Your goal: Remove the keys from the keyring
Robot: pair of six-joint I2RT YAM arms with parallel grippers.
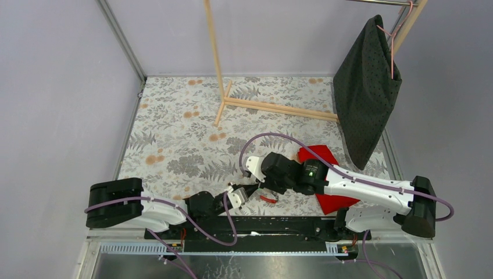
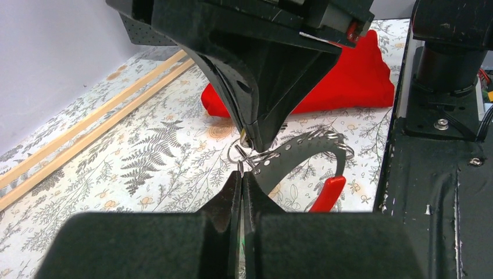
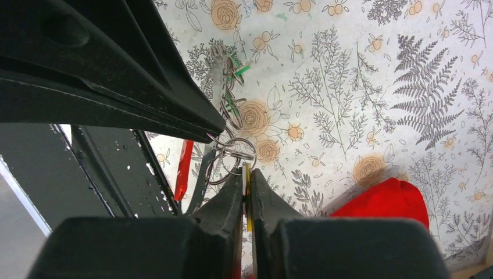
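We see the right hand (image 3: 247, 173) clamped on a yellow key (image 3: 247, 200) and the left hand (image 2: 241, 175) clamped on the keyring (image 2: 237, 154), near the cloth (image 2: 349, 75). The keyring shows thin silver loops with red and green bits attached.

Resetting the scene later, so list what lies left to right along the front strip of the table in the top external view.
left arm's base → left gripper → keyring → red cloth → right arm's base
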